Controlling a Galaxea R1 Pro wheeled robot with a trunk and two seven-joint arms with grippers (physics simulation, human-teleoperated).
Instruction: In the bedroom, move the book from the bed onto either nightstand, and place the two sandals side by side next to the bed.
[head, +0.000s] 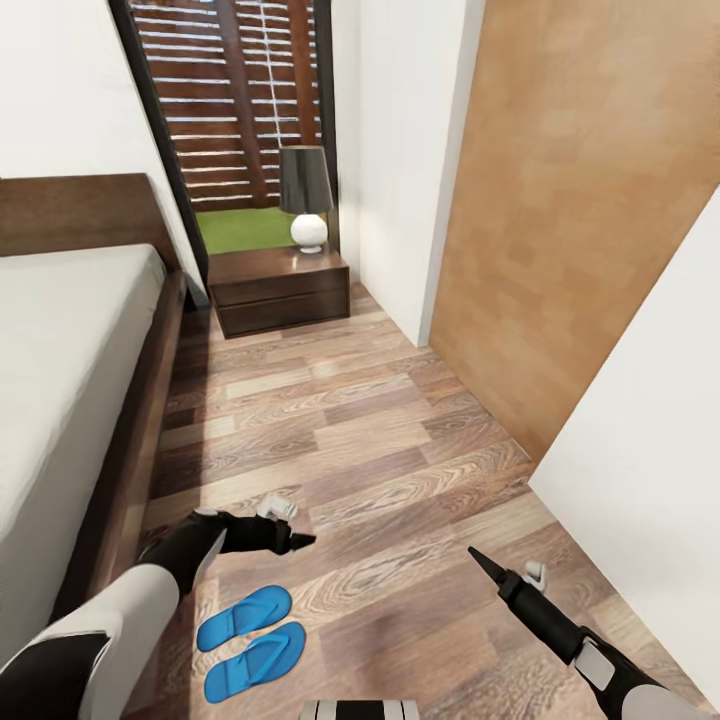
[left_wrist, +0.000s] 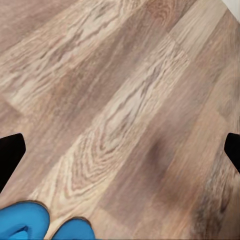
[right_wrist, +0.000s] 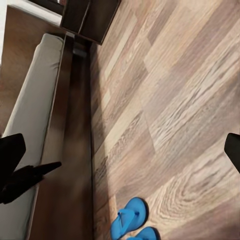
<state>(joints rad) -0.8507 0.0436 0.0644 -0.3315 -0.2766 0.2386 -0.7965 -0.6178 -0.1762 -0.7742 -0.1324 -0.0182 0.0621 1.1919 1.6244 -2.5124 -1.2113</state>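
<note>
The two blue sandals (head: 243, 616) (head: 255, 660) lie flat and side by side on the wood floor, close to the dark frame of the bed (head: 70, 330). My left gripper (head: 290, 530) hovers open just beyond their toe ends, holding nothing. The left wrist view shows both blue sandal tips (left_wrist: 22, 220) (left_wrist: 72, 230) below the open left gripper (left_wrist: 120, 150). My right gripper (head: 505, 565) is open and empty over bare floor to the right. In its wrist view the right gripper (right_wrist: 120, 150) looks towards a sandal (right_wrist: 129, 217) and the bed (right_wrist: 35, 95). The nightstand (head: 280, 285) stands at the back beside the headboard. The book is out of view.
A dark-shaded lamp with a white base (head: 305, 195) sits on the nightstand, in front of the tall window (head: 240, 100). A wood-panelled wall (head: 580, 200) and a white wall (head: 650, 450) close in the right side. A strip of plank floor (head: 380, 440) runs between the bed and those walls.
</note>
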